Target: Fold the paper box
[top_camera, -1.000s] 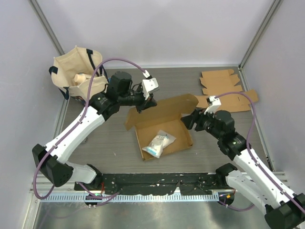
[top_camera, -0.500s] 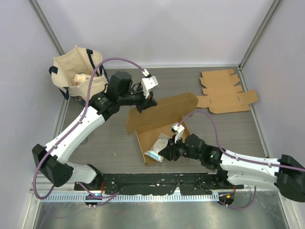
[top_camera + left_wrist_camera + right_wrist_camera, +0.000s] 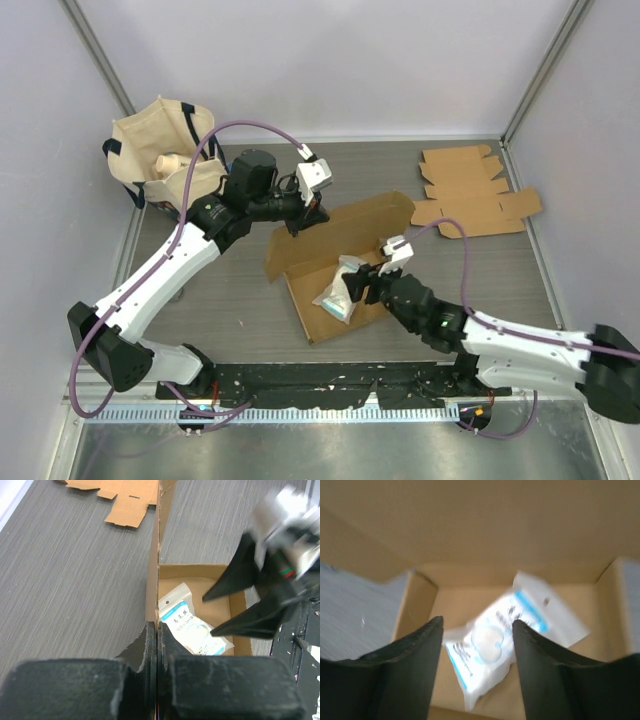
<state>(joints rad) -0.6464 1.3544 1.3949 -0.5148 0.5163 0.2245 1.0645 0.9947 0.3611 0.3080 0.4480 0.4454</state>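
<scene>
Cardboard lid pinched by left tool; right tool parted above packet

The white-and-blue packet in the box carries a line of dark printed characters, too small and blurred to read

Soft, even light is filling the overhead view, leaving only faint shadows. Motion blur is smearing the right gripper in the left wrist view; the right wrist view is rendering the packet hazy and unfocused.
</scene>
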